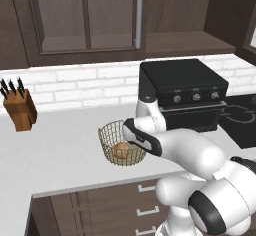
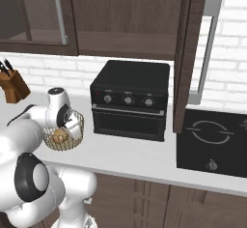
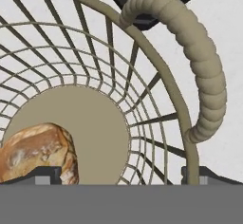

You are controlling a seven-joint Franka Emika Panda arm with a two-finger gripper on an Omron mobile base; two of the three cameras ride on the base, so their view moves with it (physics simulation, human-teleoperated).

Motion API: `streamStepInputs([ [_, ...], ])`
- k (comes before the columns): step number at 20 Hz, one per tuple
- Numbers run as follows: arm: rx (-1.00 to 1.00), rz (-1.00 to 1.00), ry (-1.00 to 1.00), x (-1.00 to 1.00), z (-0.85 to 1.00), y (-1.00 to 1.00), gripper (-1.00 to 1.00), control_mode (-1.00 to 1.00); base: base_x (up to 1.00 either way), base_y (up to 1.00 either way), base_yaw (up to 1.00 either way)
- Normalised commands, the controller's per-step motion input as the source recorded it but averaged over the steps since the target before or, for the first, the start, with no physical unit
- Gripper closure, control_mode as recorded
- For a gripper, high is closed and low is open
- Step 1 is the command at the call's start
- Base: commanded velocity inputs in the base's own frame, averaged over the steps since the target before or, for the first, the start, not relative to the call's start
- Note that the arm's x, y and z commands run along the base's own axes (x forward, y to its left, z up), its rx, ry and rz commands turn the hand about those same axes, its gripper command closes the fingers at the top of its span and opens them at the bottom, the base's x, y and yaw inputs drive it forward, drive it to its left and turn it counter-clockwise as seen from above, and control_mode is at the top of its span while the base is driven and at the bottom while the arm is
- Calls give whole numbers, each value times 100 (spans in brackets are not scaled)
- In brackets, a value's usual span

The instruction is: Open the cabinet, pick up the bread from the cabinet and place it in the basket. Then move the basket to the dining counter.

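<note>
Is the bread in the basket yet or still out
In. The bread lies on the beige base of the basket, enclosed by its wire wall. The gripper hangs at the rim by the handle; its grip cannot be told.

The basket (image 1: pixel 121 144) on the tabletop (image 1: pixel 55 155) is seen from behind-left and behind-right, looking forward and down. From the hand view it is viewed close, straight down into it.

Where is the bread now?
The bread lies inside the basket on the grey worktop, left of the black oven. In the hand view it sits at the lower left of the basket's base.
</note>
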Motion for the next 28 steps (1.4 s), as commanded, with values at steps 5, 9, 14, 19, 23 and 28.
streamStepInputs([
  [5, 0, 0, 0, 0, -28, 0, -100, -100, 0, 0, 0],
  [9, 0, 0, 0, 0, -20, 0, -100, -100, 0, 0, 0],
  [14, 0, 0, 0, 0, -25, 0, 100, -100, 0, 0, 0],
  [19, 0, 0, 0, 0, 0, 0, 100, -100, 0, 0, 0],
  [23, 0, 0, 0, 0, 0, 0, 100, -100, 0, 0, 0],
  [28, 0, -1, 0, -10, 13, 0, 100, -100, 0, 0, 0],
])
